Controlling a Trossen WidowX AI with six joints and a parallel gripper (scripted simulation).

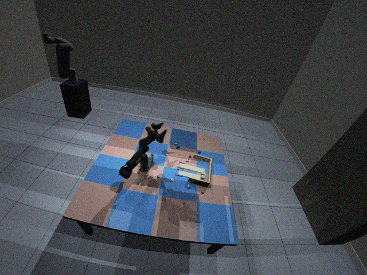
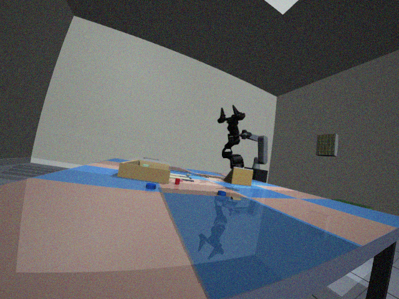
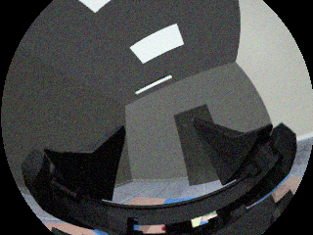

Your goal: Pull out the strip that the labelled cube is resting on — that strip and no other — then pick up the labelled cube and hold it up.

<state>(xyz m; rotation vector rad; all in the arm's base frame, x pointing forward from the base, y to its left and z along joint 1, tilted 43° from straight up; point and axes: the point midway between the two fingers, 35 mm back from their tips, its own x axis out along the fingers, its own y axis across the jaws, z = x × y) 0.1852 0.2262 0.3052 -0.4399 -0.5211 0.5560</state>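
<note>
A small pale green cube (image 1: 203, 175) (image 2: 145, 165) sits inside the tan walled tray (image 1: 210, 170) (image 2: 144, 172), near its right wall in the top view. Any label on it is too small to read. One pale green strip (image 1: 191, 168) and one cream strip (image 1: 186, 174) lie side by side, reaching out of the tray's open left side, with thin dark pieces at their outer ends. The cube is at their inner ends; which strip bears it I cannot tell. My gripper (image 1: 164, 126) (image 2: 227, 107) (image 3: 159, 123) is open and empty, raised high above the table, away from the tray.
Small items lie around the tray: a red one (image 1: 190, 156) (image 2: 177, 181), blue ones (image 1: 199, 152) (image 2: 221, 193), an orange disc (image 1: 172, 179) and a pale one (image 1: 188, 186). A tan block (image 2: 241, 176) stands by the arm's base. Another arm (image 1: 63, 59) stands beyond the table.
</note>
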